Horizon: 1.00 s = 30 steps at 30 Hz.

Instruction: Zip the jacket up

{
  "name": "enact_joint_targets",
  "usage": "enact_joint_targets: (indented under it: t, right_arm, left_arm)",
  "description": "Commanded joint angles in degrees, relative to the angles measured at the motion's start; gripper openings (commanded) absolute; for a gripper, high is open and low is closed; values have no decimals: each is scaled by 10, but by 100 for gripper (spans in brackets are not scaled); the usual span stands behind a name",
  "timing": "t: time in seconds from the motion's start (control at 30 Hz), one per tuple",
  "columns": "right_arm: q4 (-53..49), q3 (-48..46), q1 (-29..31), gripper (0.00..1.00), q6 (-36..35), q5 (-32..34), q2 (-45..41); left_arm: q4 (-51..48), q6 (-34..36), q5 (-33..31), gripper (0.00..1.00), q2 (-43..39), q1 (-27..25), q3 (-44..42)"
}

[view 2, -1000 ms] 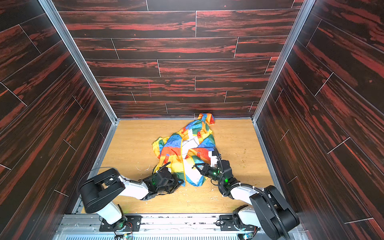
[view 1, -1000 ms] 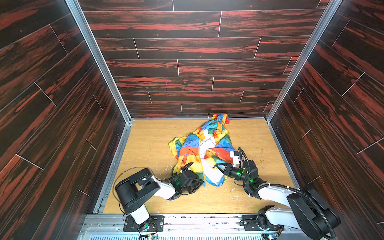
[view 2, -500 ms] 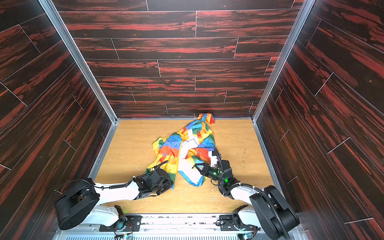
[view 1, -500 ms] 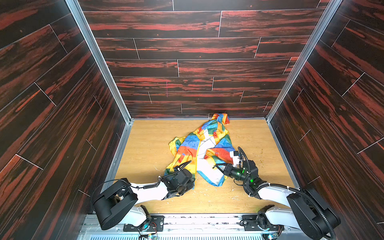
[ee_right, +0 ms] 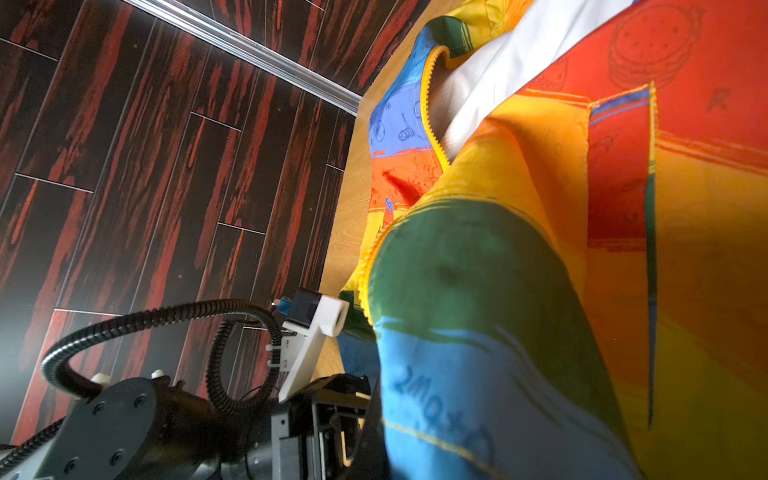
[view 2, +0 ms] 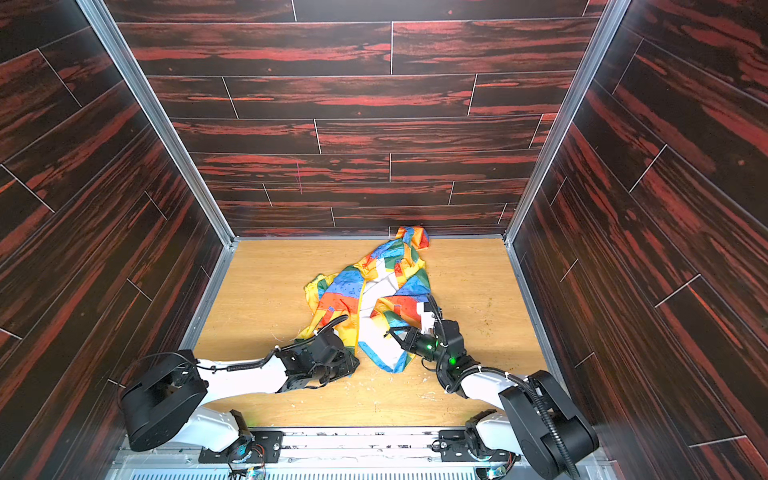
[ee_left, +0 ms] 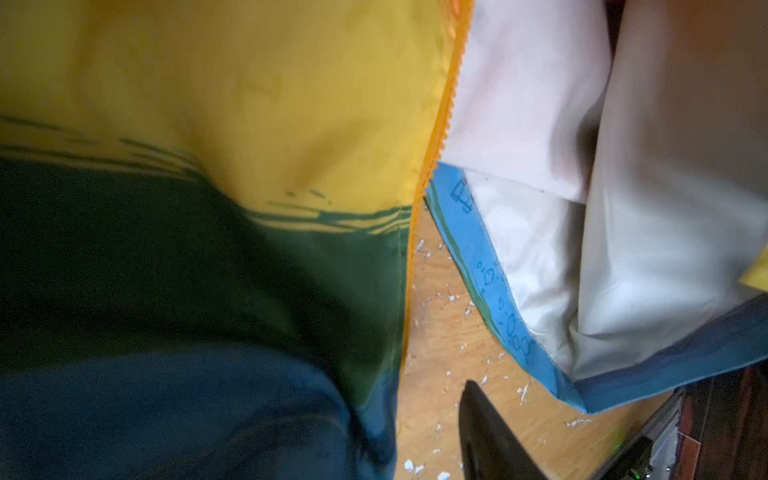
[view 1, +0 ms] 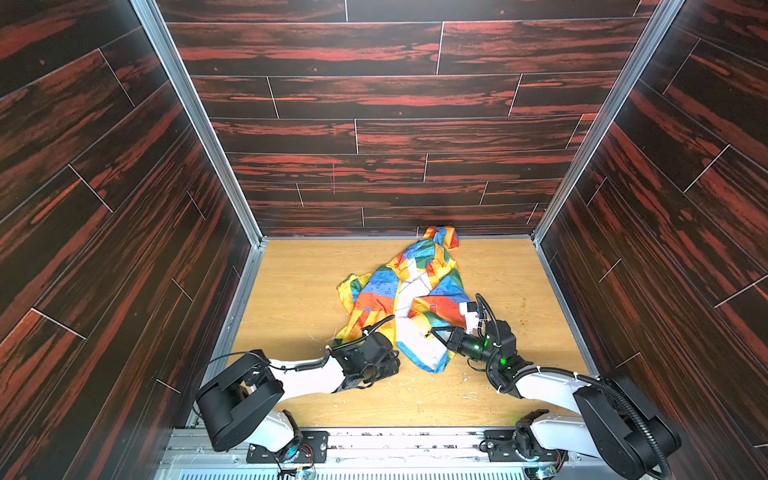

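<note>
Left tool (view 1: 390,362) nudged right, at jacket (view 1: 380,291) hem, state unclear | right tool (view 1: 433,332) clamps jacket

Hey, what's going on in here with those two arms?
Two robot arms are trying to zip a colourful jacket lying on the wooden table. It lies open, white lining showing, zipper halves apart. The right gripper is pinched shut on one front edge near the hem; the left gripper sits by the other edge, its grip unclear.
</note>
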Motion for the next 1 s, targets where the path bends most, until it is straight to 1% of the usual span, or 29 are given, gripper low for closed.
enact_joint_targets:
  t: [0.0,0.13,0.2,0.3,0.67,0.7,0.73,0.87,0.97]
  right_arm:
    - [7,5,2,0,-3,0,6]
    - [9,3,3,0,-2,1,6]
    - [9,2,2,0,-1,1,6]
    - [8,2,2,0,-1,2,4]
    - [12,1,2,0,0,1,6]
    - [12,0,2,0,0,1,6]
    - [12,0,2,0,0,1,5]
    - [10,0,2,0,-1,1,4]
    - [10,1,2,0,0,2,4]
  left_arm:
    - [-91,33,24,44,37,-9,-1]
    - [-87,35,34,34,65,-9,6]
    - [-85,32,34,32,69,-9,6]
    - [-84,28,31,28,67,-9,3]
    - [-76,32,35,5,60,-9,-2]
    - [-69,33,39,5,57,-8,-4]
    - [-59,35,44,8,56,-9,-6]
    - [-39,40,60,26,53,-9,-12]
    - [-28,45,71,35,48,-12,-15]
